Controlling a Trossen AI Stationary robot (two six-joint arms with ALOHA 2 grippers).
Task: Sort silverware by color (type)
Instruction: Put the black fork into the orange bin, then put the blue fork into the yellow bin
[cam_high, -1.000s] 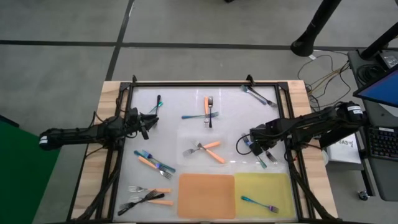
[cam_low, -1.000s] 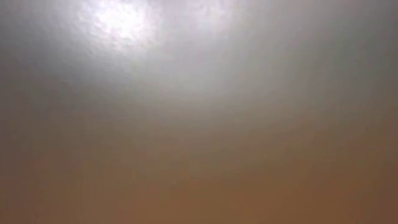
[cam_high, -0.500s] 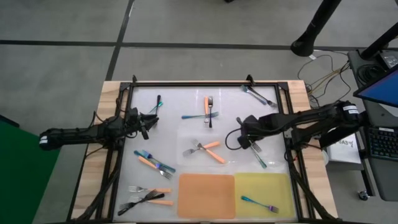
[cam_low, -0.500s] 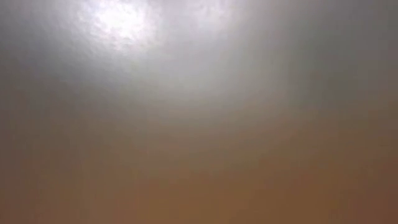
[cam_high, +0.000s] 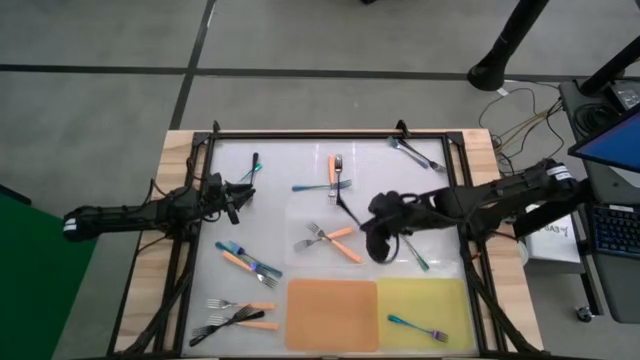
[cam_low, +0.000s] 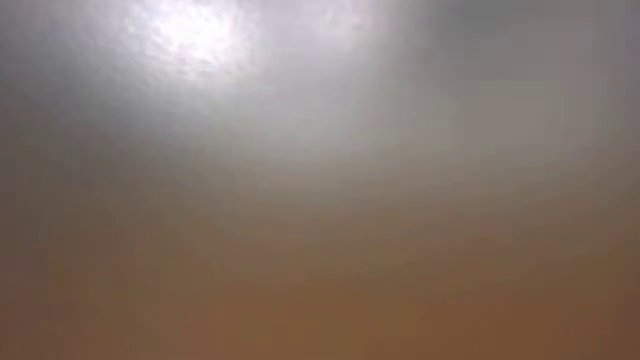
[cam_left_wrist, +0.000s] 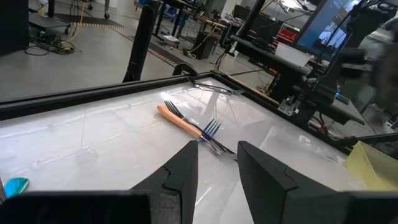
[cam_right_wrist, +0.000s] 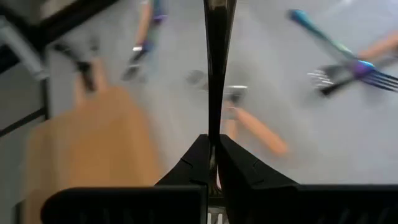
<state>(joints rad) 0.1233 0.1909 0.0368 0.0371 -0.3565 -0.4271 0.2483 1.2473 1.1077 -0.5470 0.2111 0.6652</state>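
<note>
Right pincer (cam_right_wrist: 212, 158) clenched on black fork (cam_right_wrist: 216, 68) mid-tabletop; thin grip may let it pivot and drop; left pincer (cam_left_wrist: 214, 163) released.

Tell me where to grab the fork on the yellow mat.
Take the iridescent fork mid-handle, straight down from above, fingers across its thin shaft: it lies flat and alone on the yellow mat, both sides free.

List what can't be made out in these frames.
- Low view: featureless haze, nothing on the table shows.
- Right wrist view: motion blur smears the forks and orange mat behind the black fork the right gripper holds.
</note>
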